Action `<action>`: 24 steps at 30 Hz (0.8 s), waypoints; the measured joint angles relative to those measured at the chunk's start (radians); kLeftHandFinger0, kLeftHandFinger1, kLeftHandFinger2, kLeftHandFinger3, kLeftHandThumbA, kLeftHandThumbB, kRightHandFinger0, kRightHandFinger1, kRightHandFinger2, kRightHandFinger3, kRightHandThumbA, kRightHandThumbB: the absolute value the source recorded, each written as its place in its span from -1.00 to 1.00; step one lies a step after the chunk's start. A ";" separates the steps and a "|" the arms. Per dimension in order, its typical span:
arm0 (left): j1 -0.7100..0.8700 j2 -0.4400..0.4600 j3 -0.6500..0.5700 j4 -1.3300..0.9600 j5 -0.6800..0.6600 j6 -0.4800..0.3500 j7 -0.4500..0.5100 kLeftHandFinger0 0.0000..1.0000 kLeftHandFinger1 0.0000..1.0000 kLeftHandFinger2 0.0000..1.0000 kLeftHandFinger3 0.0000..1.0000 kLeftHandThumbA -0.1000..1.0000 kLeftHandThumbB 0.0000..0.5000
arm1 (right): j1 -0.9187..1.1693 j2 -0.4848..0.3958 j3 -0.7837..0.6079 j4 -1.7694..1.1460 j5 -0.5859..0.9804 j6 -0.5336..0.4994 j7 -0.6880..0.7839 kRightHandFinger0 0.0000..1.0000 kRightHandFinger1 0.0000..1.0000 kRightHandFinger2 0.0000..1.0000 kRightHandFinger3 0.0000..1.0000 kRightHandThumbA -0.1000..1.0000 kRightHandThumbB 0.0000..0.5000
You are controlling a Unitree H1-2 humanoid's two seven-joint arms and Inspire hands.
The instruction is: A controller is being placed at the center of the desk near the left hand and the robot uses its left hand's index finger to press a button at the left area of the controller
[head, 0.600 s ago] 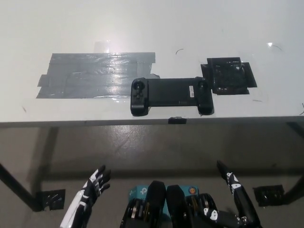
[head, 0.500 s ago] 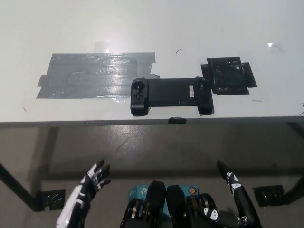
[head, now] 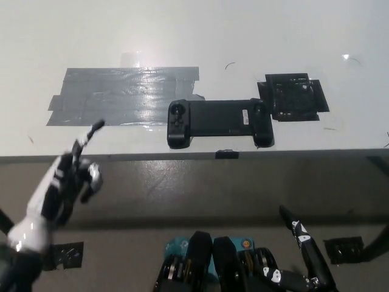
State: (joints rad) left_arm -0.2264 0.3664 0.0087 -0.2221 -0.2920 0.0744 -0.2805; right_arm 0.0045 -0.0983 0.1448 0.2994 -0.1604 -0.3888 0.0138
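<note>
One long black rectangular game controller (head: 219,122) with rounded grips at both ends is seen lying flat on the white table (head: 182,36), close to the near edge and about midway along it. Its left grip carries a round stick or button cluster, just beside the right end of a wide patch of grey tape (head: 121,96). A smaller patch of black tape (head: 293,97) lies just beyond the controller's right grip. The white left robot hand (head: 64,182) is held raised at the table's near edge, well to the left of the controller, with one finger extended forward over the edge and the others curled in; nothing is held. The black right robot hand (head: 307,258) rests low, below the table; it is open. The approach is judged to be the step in hand. A sweep rightward to the left grip is called for next, followed by a downward press.
</note>
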 measured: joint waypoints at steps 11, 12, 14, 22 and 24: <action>-0.282 0.078 -0.161 0.209 -0.093 0.234 -0.116 -1.00 -1.00 -0.75 1.00 1.00 0.53 | -0.001 -0.003 0.000 -0.001 -0.001 0.000 0.000 1.00 1.00 1.00 1.00 1.00 0.11; -0.300 0.085 -0.178 0.227 -0.095 0.246 -0.125 -1.00 -1.00 -0.81 1.00 1.00 0.48 | -0.001 -0.003 0.000 -0.001 -0.002 0.000 0.000 1.00 1.00 1.00 1.00 1.00 0.12; -0.382 0.111 -0.252 0.297 -0.096 0.292 -0.164 -1.00 -1.00 -0.91 1.00 1.00 0.52 | -0.001 -0.003 -0.001 -0.003 -0.002 0.000 0.000 1.00 1.00 1.00 1.00 1.00 0.12; -0.507 0.118 -0.380 0.440 -0.091 0.363 -0.235 -1.00 -1.00 -1.00 1.00 1.00 0.60 | -0.004 -0.004 -0.003 -0.009 -0.002 0.000 0.000 1.00 1.00 1.00 1.00 1.00 0.09; -0.510 0.114 -0.393 0.459 -0.088 0.369 -0.244 -1.00 -1.00 -1.00 1.00 1.00 0.66 | -0.004 -0.004 -0.003 -0.010 -0.002 0.000 0.000 1.00 1.00 1.00 1.00 1.00 0.07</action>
State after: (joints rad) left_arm -0.7361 0.4804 -0.3846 0.2370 -0.3804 0.4437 -0.5243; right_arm 0.0009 -0.1023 0.1420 0.2892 -0.1623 -0.3889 0.0140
